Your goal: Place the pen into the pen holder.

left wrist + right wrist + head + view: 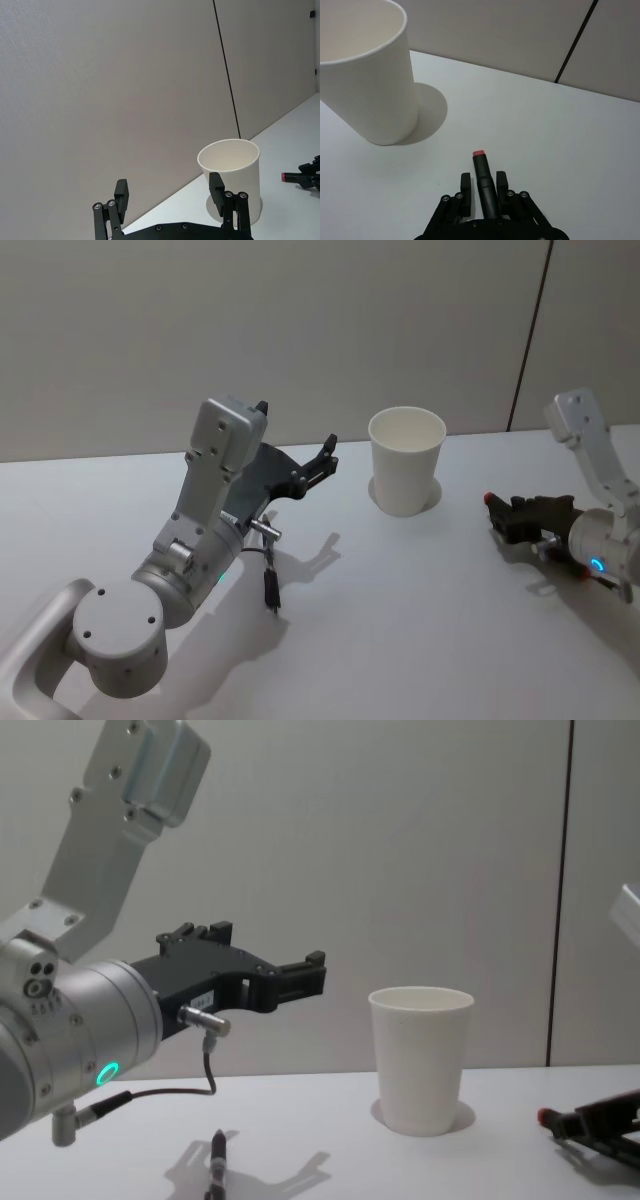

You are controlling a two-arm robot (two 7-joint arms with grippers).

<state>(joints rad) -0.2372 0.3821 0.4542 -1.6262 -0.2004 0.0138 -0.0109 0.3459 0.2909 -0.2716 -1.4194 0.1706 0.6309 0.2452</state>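
Grey wall panels (150, 330) with a thin dark seam stand behind a plain white table (400, 620). A white paper cup (406, 475) stands upright towards the far middle of the table, mouth up, and nothing can be seen inside it.

The right gripper (483, 181) sits low over the table to the right of the paper cup and well apart from it. Its two fingers are still closing around the black barrel of a pen (481, 167), one on each side. The pen lies roughly level, and its red end sticks out past the fingertips and points left towards the paper cup. It is outside the cup. Whether the gripper or the pen touches the table cannot be told.

The left gripper (328, 455) is held up in the air to the left of the paper cup, about level with the rim, and points across at it. Its fingers are spread wide apart with nothing between them. The left arm rises from the near left, with a green light ring glowing on its wrist and a thin cable (205, 1070) looping off a metal plug on that wrist.

A short, slim dark object (271, 590) lies on the table below the left arm, amid the arm's shadow. What it is cannot be made out.
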